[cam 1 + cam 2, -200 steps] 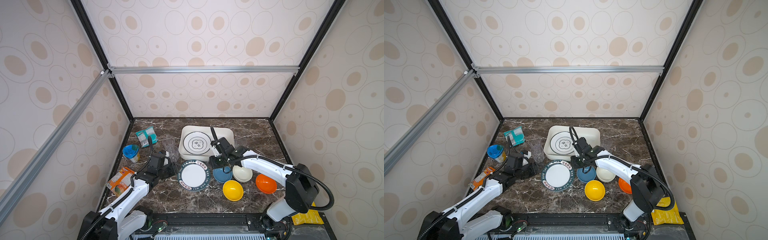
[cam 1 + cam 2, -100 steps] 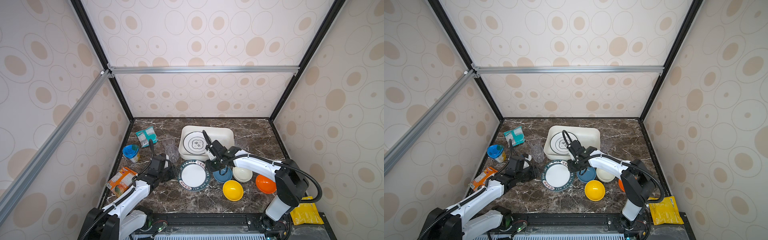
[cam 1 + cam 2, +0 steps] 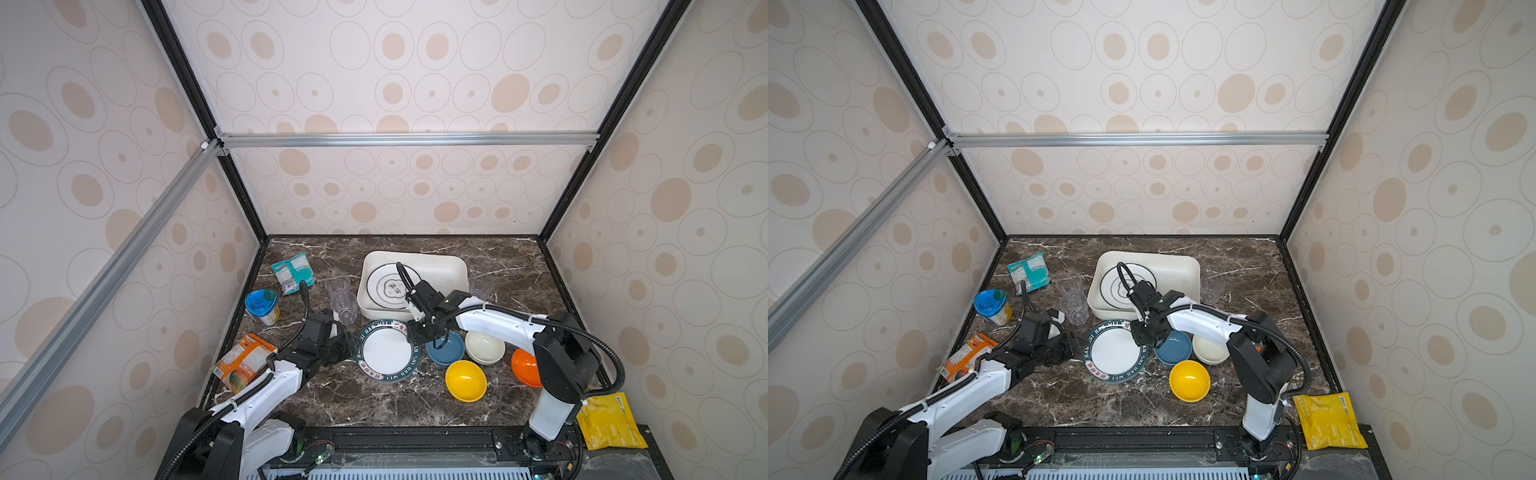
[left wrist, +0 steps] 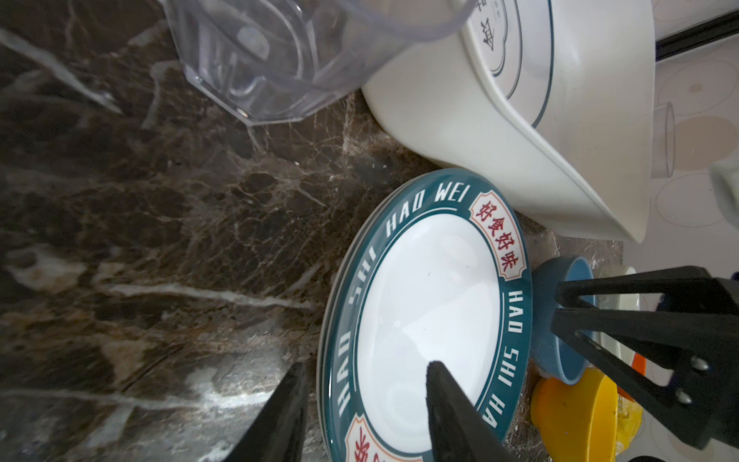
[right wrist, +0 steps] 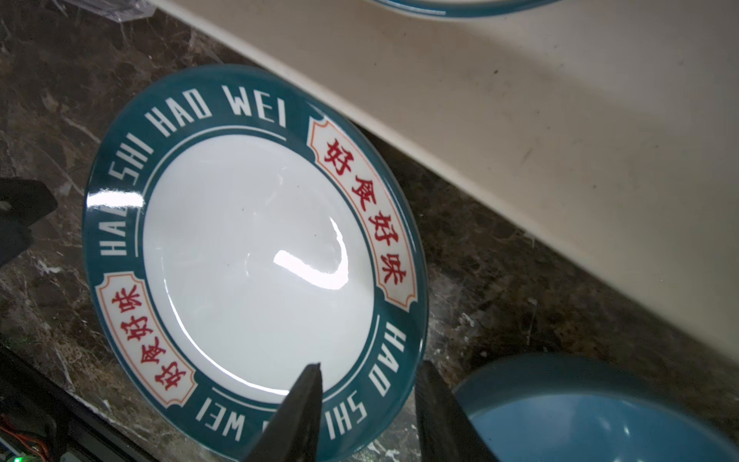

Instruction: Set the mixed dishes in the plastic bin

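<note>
A white plate [image 3: 388, 353] [image 3: 1115, 351] with a teal lettered rim lies flat on the marble. My left gripper [image 3: 353, 351] [image 4: 364, 384] is open, its jaws astride the plate's left rim. Across from it, my right gripper [image 3: 417, 332] [image 5: 368, 384] is open astride the right rim. Behind stands the plastic bin [image 3: 453, 270] [image 3: 1183, 266], with another plate [image 3: 390, 286] lying inside. To the right sit blue [image 3: 446, 349], cream [image 3: 484, 347], yellow [image 3: 465, 380] and orange [image 3: 524, 368] bowls. Clear cups [image 3: 345, 305] stand left of the bin and one cup [image 3: 481, 286] stands to its right.
A blue-lidded cup [image 3: 262, 305], a teal packet [image 3: 292, 272] and an orange packet [image 3: 245, 365] lie along the left wall. A yellow packet [image 3: 609, 422] rests off the marble at the front right. The bin's wall [image 5: 560, 140] runs close behind the plate.
My right gripper has lowered at the plate's right rim. My left gripper has lowered at the plate's left rim.
</note>
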`<act>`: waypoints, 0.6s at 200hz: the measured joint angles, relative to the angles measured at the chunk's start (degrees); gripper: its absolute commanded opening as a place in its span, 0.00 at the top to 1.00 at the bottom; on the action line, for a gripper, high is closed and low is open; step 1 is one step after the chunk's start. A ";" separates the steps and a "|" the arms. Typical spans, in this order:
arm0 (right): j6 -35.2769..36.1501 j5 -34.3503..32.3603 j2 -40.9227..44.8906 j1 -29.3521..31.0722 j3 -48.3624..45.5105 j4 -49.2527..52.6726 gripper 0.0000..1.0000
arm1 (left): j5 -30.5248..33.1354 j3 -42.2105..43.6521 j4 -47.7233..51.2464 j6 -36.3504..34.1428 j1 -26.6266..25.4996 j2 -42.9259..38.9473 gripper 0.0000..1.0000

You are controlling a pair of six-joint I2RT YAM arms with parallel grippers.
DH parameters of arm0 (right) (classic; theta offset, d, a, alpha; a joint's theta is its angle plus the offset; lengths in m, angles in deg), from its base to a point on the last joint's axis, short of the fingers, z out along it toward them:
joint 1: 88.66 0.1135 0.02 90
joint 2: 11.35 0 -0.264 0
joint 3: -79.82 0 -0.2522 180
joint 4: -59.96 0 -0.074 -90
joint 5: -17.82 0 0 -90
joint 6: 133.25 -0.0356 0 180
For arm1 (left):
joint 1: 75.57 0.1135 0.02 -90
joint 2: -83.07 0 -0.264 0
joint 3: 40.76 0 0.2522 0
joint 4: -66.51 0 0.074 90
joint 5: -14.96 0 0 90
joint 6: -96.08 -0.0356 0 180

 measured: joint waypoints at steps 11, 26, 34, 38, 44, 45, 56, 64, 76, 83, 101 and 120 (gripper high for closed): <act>0.09 -0.13 -0.42 0.02 0.00 0.13 0.58 | -0.07 0.00 -0.13 0.02 0.00 0.24 0.54; 0.17 -0.33 -0.90 0.02 0.00 0.37 0.58 | -0.20 -0.02 -0.42 0.02 -0.02 0.55 0.54; 0.17 -0.42 -1.14 0.02 0.00 0.42 0.58 | -0.20 0.00 -0.59 0.02 -0.02 0.66 0.54; 0.20 -0.42 -1.31 0.02 0.02 0.48 0.58 | -0.22 0.00 -0.70 0.02 -0.02 0.74 0.55; 0.20 -0.48 -1.46 0.02 0.02 0.52 0.58 | -0.24 -0.02 -0.85 0.02 -0.02 0.83 0.55; 0.20 -0.48 -1.53 0.02 0.02 0.55 0.58 | -0.24 0.00 -0.87 0.02 -0.02 0.83 0.55; 0.20 -0.50 -1.79 0.02 0.02 0.55 0.58 | -0.33 -0.02 -1.01 0.02 -0.02 0.94 0.55; 0.20 -0.48 -1.95 0.02 0.02 0.59 0.58 | -0.37 -0.02 -1.01 0.02 -0.02 0.96 0.55; 0.22 -0.48 -2.03 0.02 0.02 0.61 0.58 | -0.42 -0.02 -1.03 0.02 -0.04 0.98 0.55; 0.22 -0.48 -2.05 0.02 0.09 0.66 0.58 | -0.42 -0.02 -1.09 0.02 -0.04 1.05 0.55; 0.39 -0.33 -2.47 0.02 0.76 0.68 0.58 | -0.42 0.00 -1.11 0.00 -0.04 1.31 0.56; 0.46 -0.17 -2.89 0.02 1.16 0.61 0.58 | -0.42 0.00 -1.18 0.02 -0.04 1.51 0.56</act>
